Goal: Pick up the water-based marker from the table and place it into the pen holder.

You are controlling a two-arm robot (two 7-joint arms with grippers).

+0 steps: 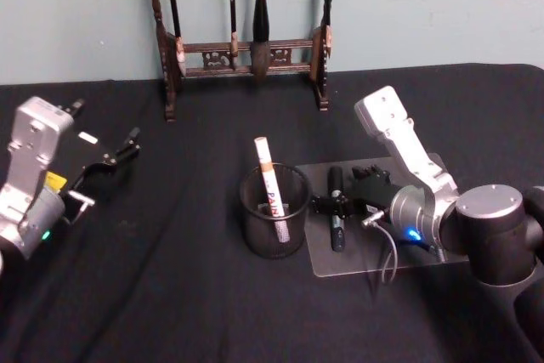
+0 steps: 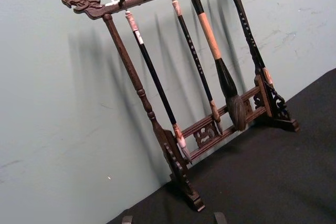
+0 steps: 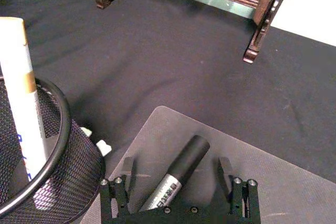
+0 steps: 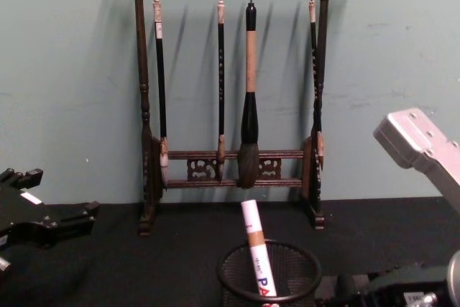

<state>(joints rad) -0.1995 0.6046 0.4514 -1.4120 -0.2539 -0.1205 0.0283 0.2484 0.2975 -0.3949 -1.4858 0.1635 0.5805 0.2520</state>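
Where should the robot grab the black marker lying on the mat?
Around the middle of its barrel, from straight above. The marker lies flat on the mat, long and round, so pinching across its width works. The right tool straddles it, open; the left tool sits far left.

The water-based marker (image 3: 178,174), black with a pale printed label, lies flat between the spread fingers (image 3: 226,170) of the right gripper (image 3: 176,162), touching neither. The pen holder (image 1: 257,229), a round black mesh cup, stands upright just beyond the finger on the robot's left. A white marker (image 1: 272,178) leans inside it.
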